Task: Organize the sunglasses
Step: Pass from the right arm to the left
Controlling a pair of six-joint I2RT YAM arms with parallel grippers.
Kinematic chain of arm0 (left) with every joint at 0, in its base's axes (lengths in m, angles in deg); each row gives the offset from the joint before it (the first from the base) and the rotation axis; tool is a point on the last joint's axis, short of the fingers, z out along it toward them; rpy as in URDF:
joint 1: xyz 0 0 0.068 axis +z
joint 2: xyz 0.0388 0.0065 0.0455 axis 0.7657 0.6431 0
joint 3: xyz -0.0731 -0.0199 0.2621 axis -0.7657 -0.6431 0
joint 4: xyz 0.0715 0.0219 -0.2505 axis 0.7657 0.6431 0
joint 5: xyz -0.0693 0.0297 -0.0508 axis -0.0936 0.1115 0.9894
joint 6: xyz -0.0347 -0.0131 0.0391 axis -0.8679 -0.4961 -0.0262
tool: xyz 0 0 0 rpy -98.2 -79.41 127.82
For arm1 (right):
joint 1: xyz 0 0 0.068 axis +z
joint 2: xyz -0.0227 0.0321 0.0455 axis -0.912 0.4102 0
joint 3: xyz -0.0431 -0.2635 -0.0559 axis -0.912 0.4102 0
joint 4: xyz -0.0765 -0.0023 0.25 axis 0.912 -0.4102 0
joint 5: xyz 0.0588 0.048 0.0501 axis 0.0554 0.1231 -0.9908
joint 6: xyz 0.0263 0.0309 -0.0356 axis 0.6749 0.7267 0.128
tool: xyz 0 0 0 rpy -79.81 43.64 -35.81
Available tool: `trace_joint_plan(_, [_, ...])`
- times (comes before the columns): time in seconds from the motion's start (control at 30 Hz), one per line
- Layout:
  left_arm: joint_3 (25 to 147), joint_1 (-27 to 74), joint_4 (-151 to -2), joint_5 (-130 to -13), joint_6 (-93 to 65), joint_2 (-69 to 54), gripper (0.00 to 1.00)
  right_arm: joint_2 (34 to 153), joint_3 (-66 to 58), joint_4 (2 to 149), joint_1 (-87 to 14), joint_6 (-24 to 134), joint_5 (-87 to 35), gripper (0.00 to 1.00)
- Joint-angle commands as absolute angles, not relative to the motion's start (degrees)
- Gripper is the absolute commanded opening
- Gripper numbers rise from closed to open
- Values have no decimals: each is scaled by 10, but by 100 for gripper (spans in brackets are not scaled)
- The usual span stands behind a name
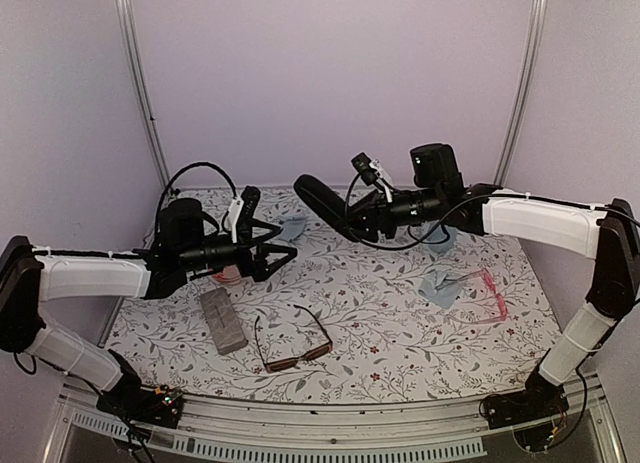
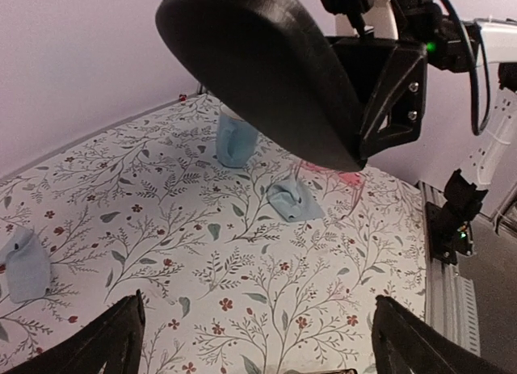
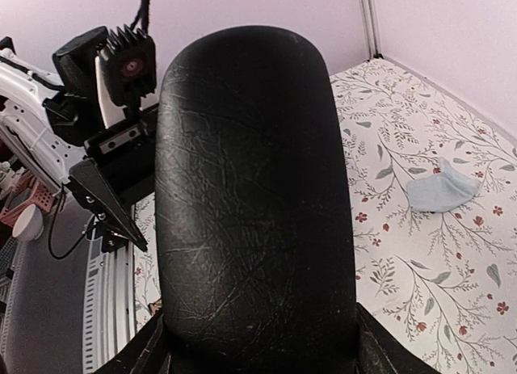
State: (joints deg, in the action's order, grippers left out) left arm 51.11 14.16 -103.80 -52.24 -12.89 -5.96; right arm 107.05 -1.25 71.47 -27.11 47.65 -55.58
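The brown-framed sunglasses (image 1: pixel 290 344) lie open on the table near the front centre. The pink-red sunglasses (image 1: pixel 486 294) rest at the right, partly on a blue cloth (image 1: pixel 440 284); they also show pink behind the case in the left wrist view (image 2: pixel 349 180). My right gripper (image 1: pixel 357 221) is shut on a black oval case (image 1: pixel 324 204), held in the air above the table's back centre. This case fills the right wrist view (image 3: pixel 254 204) and hangs overhead in the left wrist view (image 2: pixel 258 67). My left gripper (image 1: pixel 274 255) stands open and empty, its fingers (image 2: pixel 105 342) wide over bare tablecloth.
A grey rectangular case (image 1: pixel 222 320) lies at the front left, beside the brown pair. More blue cloths sit at the back (image 1: pixel 293 226) and back right (image 1: pixel 441 239). The two grippers face each other closely. Purple walls enclose the table on three sides.
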Motion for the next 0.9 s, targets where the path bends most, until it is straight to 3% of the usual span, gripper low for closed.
trace_joint_plan(0.0, [531, 149, -1135, -412, -156, -38, 99, 1049, 15, 791, -267, 522, -633, 40])
trace_joint_plan(0.43, [547, 149, -1279, -374, -239, 19, 99, 1063, 19, 815, -244, 522, -689, 40])
trace_joint_plan(0.87, [582, 143, -1303, -342, -273, 54, 99, 1084, 19, 816, -233, 517, -700, 40])
